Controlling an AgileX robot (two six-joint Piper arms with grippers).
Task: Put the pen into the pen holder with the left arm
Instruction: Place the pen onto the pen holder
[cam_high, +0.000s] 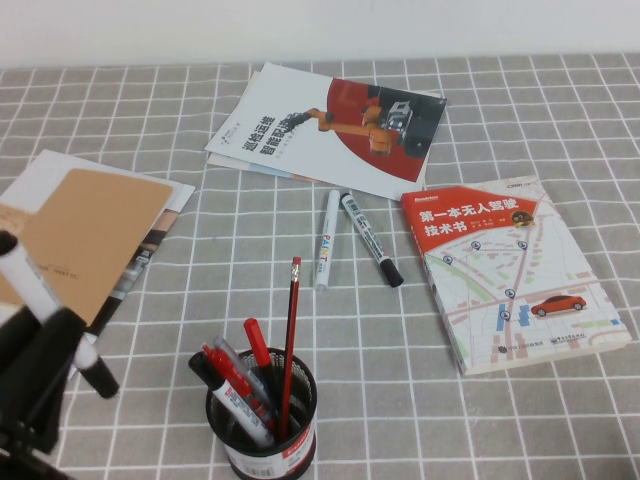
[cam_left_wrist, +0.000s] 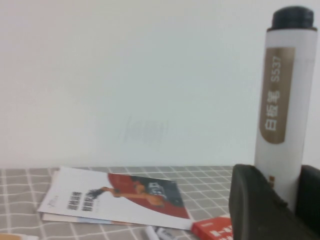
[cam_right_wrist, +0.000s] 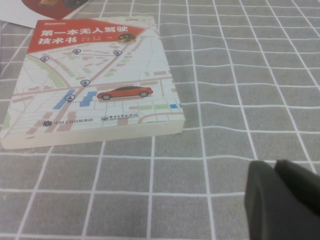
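The bench (cam_high: 560, 120), covered with a grey cloth of white grid lines, carried all items inspected. At its right lay a book with a red header and a street-map cover (cam_high: 510, 270). At the far centre lay a white-and-red booklet (cam_high: 300, 130) resting on other sheets, and at the left edge a tan-covered notebook (cam_high: 90, 235) on top of papers.

The left pincer (cam_high: 40, 345) stood at the near left corner, raised off the bench. It was closed on the pen (cam_left_wrist: 282, 110), a thick white-barrelled marker with a black end. In the left wrist view the barrel stood clamped between the two black fingers (cam_left_wrist: 255, 205), its black end well clear of them. In the high view the marker crossed the pincer on a slant, one black end towards the far left and the other towards the near right.

The pen holder (cam_high: 262, 425), a black mesh cup, stood at the near centre, to the right of the left pincer and apart from it. It contained a red pencil (cam_high: 290, 345) and several red and grey pens.

Two markers lay side by side at the centre: a white one (cam_high: 327, 240) and a black-capped one (cam_high: 371, 240).

Of the right pincer (cam_right_wrist: 282, 200), only dark parts showed, above bare cloth near the map book; I cannot tell how far it was open.
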